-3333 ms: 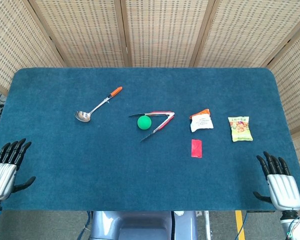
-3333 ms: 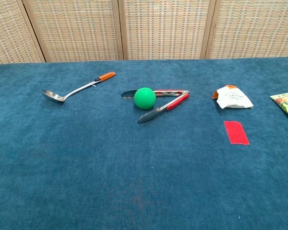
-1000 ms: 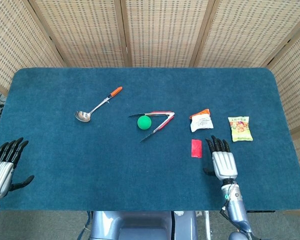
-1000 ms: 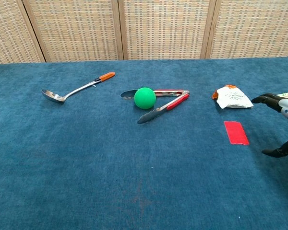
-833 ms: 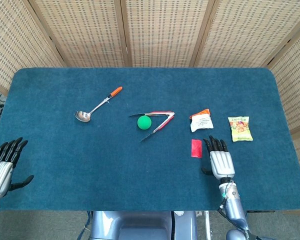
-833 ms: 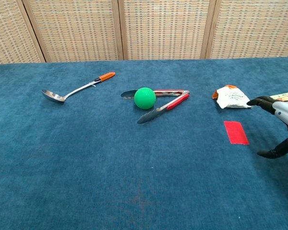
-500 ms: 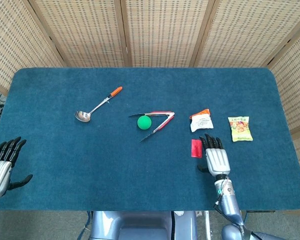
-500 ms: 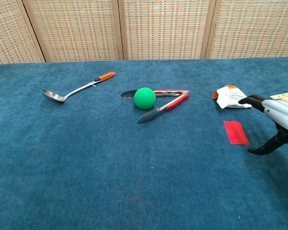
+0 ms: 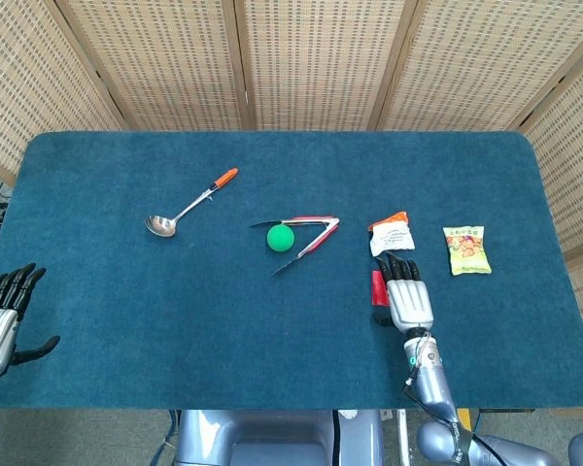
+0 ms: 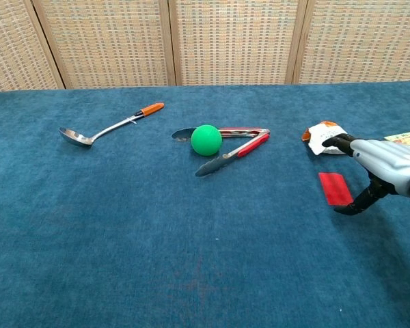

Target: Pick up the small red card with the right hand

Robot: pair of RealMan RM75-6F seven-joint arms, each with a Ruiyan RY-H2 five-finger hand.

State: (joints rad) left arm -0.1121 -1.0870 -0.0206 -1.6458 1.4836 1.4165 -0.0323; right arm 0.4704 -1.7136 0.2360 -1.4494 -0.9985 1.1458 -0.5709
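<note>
The small red card lies flat on the blue table, right of centre. My right hand hovers just to its right, fingers spread forward and thumb pointing down at the card's near right corner. Nothing is in that hand. In the head view the right hand covers only the card's right edge, leaving most of it in view. My left hand stays open at the table's near left edge, far from the card.
A white snack packet lies just beyond the right hand's fingertips, and a green snack bag further right. A green ball sits between red-handled tongs mid-table. A ladle lies at the left.
My right hand has travelled left from the table's near right corner and now overlaps the red card's right side. The left hand has drifted slightly left. The card has not moved.
</note>
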